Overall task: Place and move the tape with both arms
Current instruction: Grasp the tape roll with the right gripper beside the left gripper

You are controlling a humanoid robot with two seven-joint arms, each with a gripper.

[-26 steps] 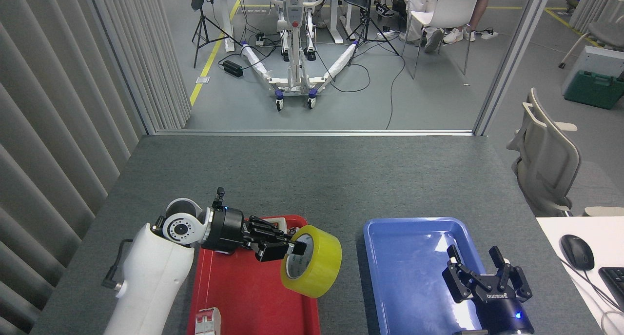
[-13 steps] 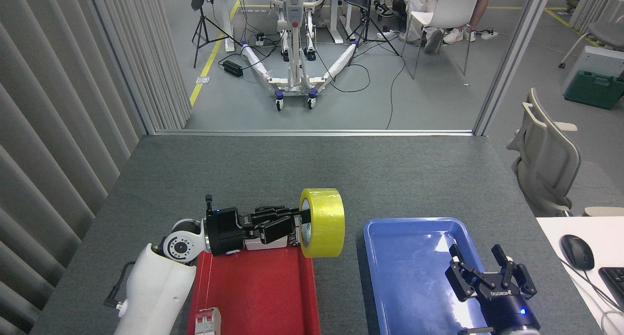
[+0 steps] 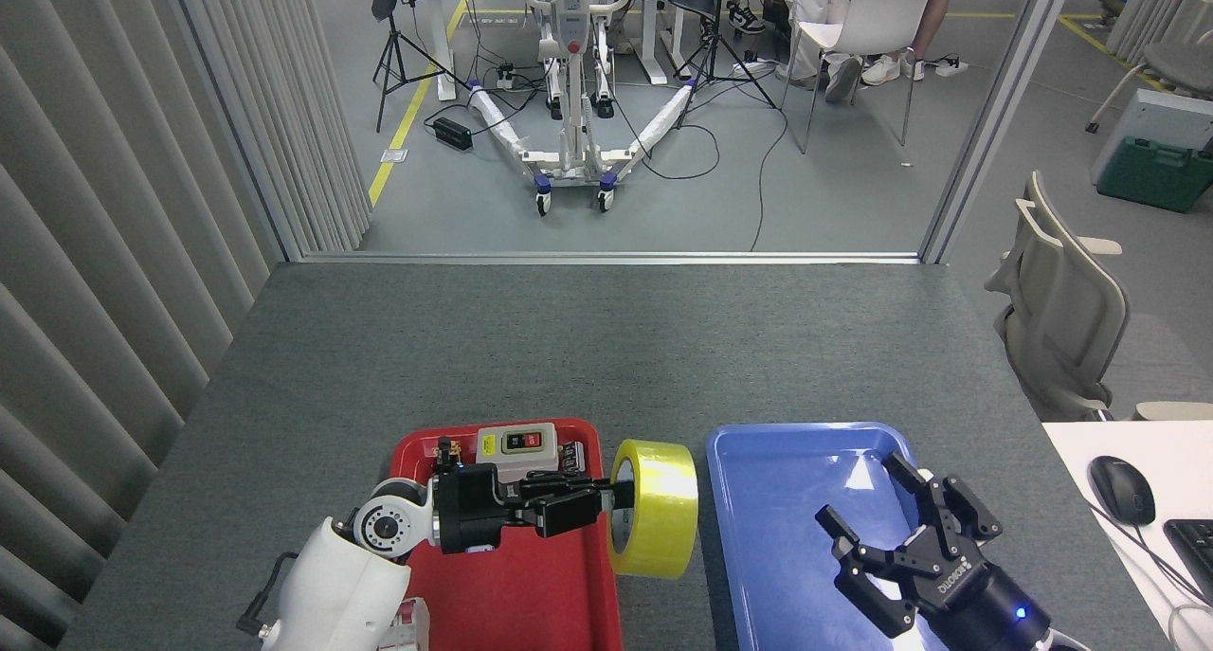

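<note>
Grey felt table [image 3: 606, 348] w/ red tray [image 3: 531, 604] & blue tray [image 3: 787, 537] side by side.

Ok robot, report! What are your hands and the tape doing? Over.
Left tool shut on tape, held on edge between red tray and blue tray. Right tool open, empty, above blue tray. Nothing between them.

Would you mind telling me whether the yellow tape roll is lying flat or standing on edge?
On edge: the wide yellow packing tape roll shows its curved band upward, core facing sideways toward the left gripper gripping its rim.
</note>
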